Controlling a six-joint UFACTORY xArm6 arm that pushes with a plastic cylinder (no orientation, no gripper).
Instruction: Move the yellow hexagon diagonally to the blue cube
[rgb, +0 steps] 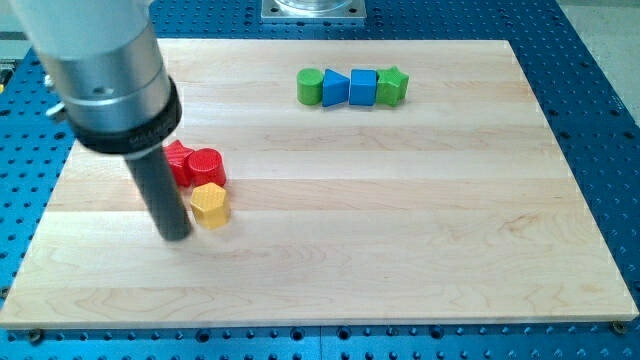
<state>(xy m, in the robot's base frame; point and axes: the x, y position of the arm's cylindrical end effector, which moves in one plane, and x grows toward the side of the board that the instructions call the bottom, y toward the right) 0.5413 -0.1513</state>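
My tip (177, 236) sits just left of the yellow hexagon (210, 205), perhaps touching. Red blocks (196, 165) crowd above it. The blue cube (363, 87) lies far across the table (400, 230), between a blue triangle (336, 89) and a green star (392, 86).

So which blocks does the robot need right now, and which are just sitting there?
Needed for the job:
yellow hexagon
blue cube
my tip, just to the view's left of the yellow hexagon

Just lying about:
red blocks
green cylinder
blue triangle
green star
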